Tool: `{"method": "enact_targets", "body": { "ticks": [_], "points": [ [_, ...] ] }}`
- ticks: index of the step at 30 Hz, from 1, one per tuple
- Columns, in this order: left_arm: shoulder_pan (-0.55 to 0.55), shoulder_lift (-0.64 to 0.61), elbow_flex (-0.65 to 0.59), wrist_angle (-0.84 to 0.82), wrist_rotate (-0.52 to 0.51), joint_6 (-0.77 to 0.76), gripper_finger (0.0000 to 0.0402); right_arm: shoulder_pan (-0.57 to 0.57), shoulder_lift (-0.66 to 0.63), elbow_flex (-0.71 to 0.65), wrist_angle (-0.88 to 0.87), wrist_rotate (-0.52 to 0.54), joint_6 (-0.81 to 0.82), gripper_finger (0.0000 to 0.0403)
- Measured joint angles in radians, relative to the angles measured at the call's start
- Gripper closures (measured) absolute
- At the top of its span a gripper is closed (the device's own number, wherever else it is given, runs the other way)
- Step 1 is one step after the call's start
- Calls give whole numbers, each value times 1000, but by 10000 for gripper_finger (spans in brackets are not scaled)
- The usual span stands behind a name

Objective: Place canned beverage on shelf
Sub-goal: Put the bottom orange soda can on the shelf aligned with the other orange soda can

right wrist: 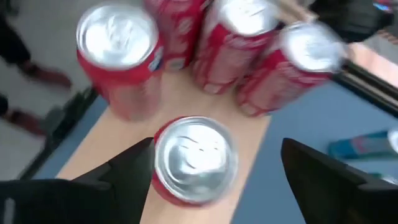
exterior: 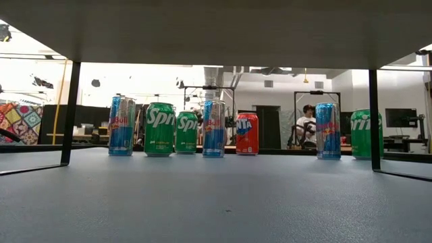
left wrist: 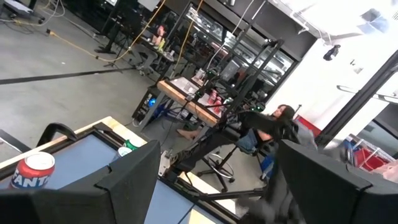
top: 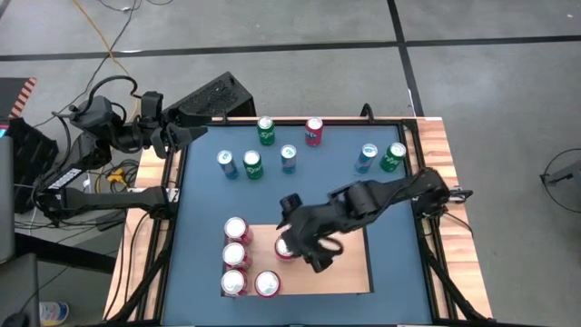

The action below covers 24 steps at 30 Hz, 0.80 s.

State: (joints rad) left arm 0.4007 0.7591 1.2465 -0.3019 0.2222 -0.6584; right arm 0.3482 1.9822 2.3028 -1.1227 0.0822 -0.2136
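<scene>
Glossy metal red can (right wrist: 194,158) with brushed silver lid; shelf (right wrist: 124,149) seemingly smooth, matt pale wood.

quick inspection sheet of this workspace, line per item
surface: blue table top inside a striped wood frame, bare around the cans
job's things: tan shelf holds four red cans along its left side and near edge, and a fifth red can standing upright between the right gripper's fingers; seven loose cans, blue, green and red, stand at the far side of the table
clutter: nothing seen
grippers: right gripper open over the fifth can, fingers apart from it; left gripper open, parked off the table's far left corner
cables: black bundle and a yellow cable on the floor at left
surroundings: a seated person at benches beyond the table
</scene>
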Motion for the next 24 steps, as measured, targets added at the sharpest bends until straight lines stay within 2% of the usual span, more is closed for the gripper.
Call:
{"method": "enact_targets", "body": {
  "ticks": [4,5,8,10,12,18,20,24],
  "points": [
    [0,0,0,0,0,8,93,-6,-72,0,-22,19,123,75],
    [0,0,0,0,0,8,93,-2,-92,0,-49,58,151,77],
    [0,0,0,0,0,9,93,29,-151,1,-208,258,230,103],
    [0,0,0,0,0,9,93,42,-181,1,-300,345,312,137],
    [0,0,0,0,0,9,93,54,-198,-2,-324,377,384,183],
    [0,0,0,0,0,9,93,118,-259,-168,-286,537,573,368],
    [0,-1,0,0,0,18,93,139,-275,-262,-245,596,645,389],
    [0,-1,0,0,-1,29,93,160,-280,-461,-23,645,712,391]
  ]
}}
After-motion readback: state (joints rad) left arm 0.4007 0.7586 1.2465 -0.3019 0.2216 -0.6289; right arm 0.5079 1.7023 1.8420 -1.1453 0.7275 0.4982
